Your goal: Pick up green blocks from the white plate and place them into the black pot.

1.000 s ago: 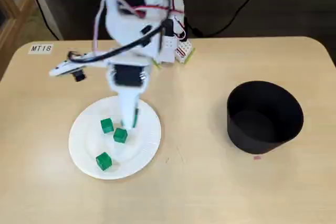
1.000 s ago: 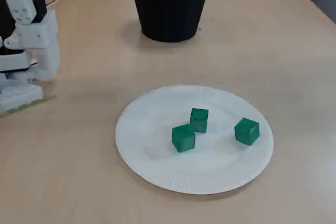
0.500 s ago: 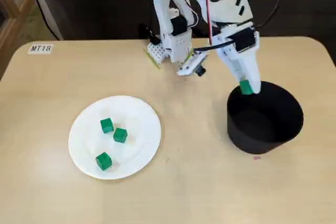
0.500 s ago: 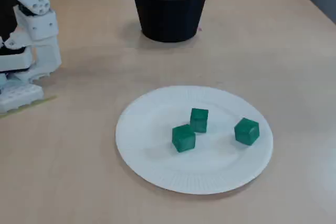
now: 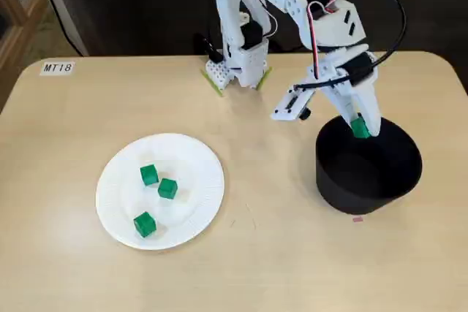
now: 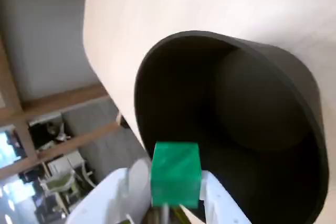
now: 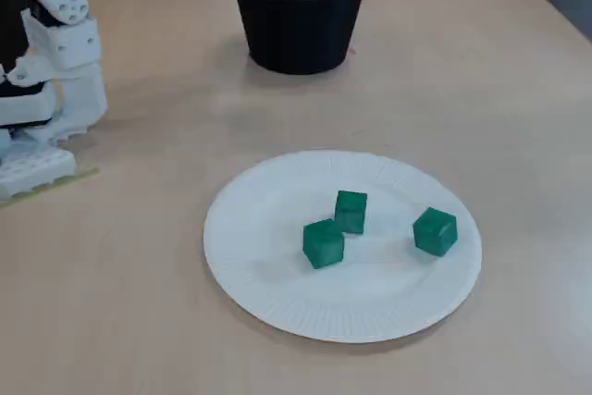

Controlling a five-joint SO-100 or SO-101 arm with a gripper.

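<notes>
You have bright, even light in both fixed views; the pot (image 7: 298,30) casts only a faint, soft shadow on the table (image 7: 462,90); its inside reads near black; your wrist view is softer, the block (image 6: 175,174) slightly blurred, the background hazy.

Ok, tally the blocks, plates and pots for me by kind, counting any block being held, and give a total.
green blocks: 4, one held in the end effector
white plate: 1
black pot: 1
Total: 6
</notes>
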